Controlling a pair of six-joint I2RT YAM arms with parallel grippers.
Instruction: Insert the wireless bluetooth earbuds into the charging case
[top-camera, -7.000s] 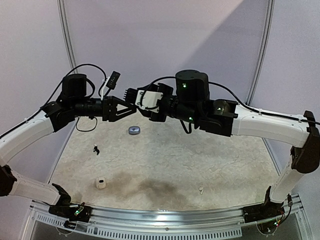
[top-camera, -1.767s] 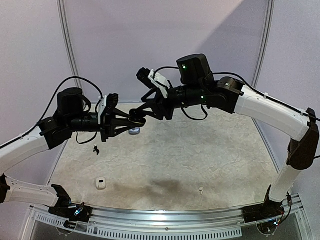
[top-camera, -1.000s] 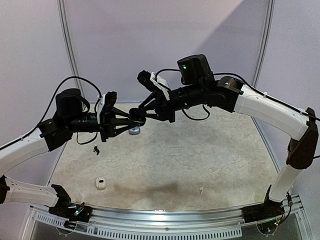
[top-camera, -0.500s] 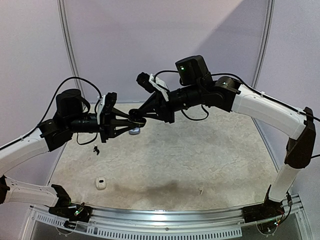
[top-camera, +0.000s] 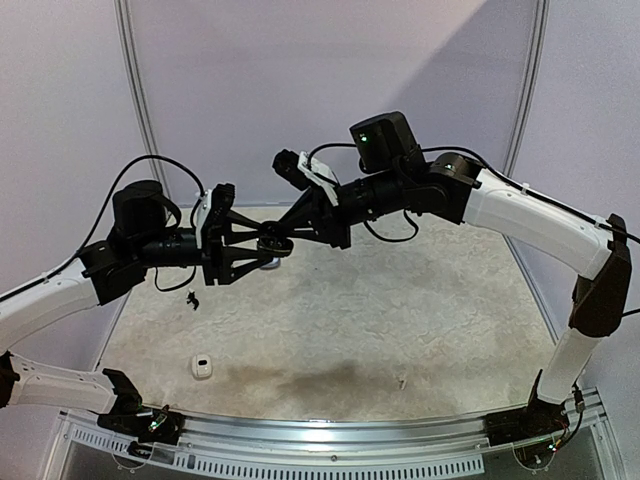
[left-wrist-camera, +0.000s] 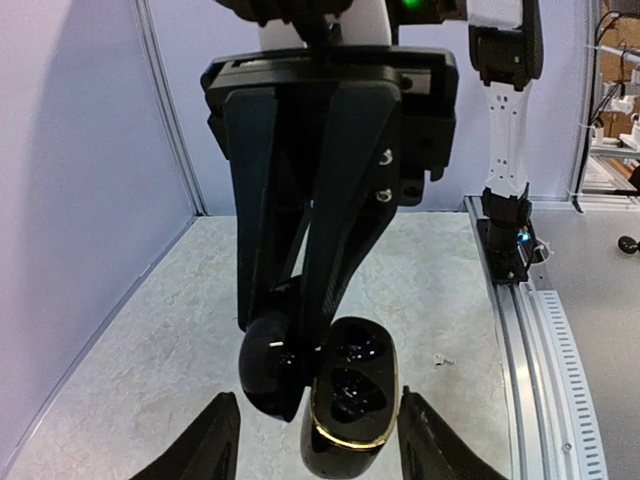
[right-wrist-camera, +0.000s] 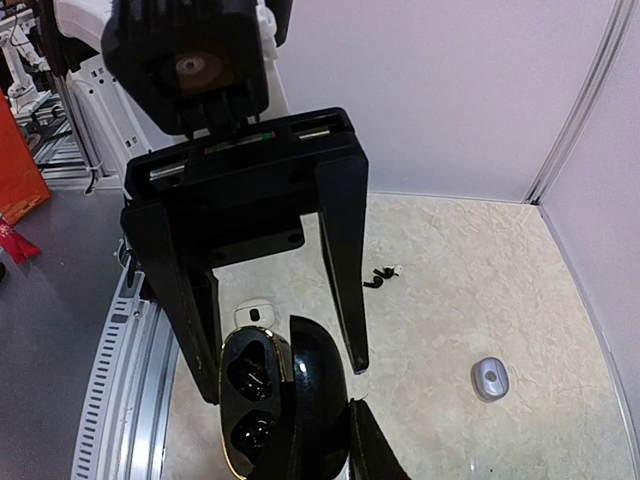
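The tiny black earbud lies on the pale speckled bench, well below the left tool and off toward that arm's own side. A tiny white earbud lies well apart from it, far below the right tool and back toward that arm's base. Neither is in the case. The glossy black charging case with a gold rim hangs in the air between the two tools. Its lid is swung open and its two wells face the left tool; whether anything sits in those dark wells I cannot tell.

Half a second ago the left tool was pinched narrow on the case. Now its fingers stand wide, one either side of the case and clear of it. The right tool is narrow, gripping the case at the lid end. I'd judge the handover not yet done: the right arm carries the open case alone for now, and the left stays at the case, closing again.

Seven seconds back, a silvery-grey oval piece lay in plain sight on the bench under the meeting tools. From above, the left tool now largely screens it.
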